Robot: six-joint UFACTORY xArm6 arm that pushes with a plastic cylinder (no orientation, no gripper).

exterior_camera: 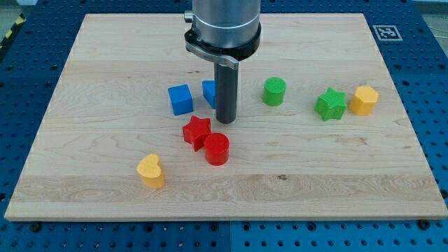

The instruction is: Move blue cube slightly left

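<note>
tip: my tip [225,122] at 3 o'clock of blue cube [180,99], a second blue block [209,93] half hidden between them | fingers: none, bare rod | cube: mid-bench [105,56] | progress: judged barely started, leftward push remains

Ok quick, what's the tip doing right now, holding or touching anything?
My tip: no gripper, holds nothing; it sits just right of the blue cube, in front of a second blue block. Contact cannot be told.

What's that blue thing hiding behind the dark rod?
Behind the rod a second blue block peeks out on the view's left side. Most of it is covered, so its shape cannot be told. My tip sits just right of the blue cube.
</note>
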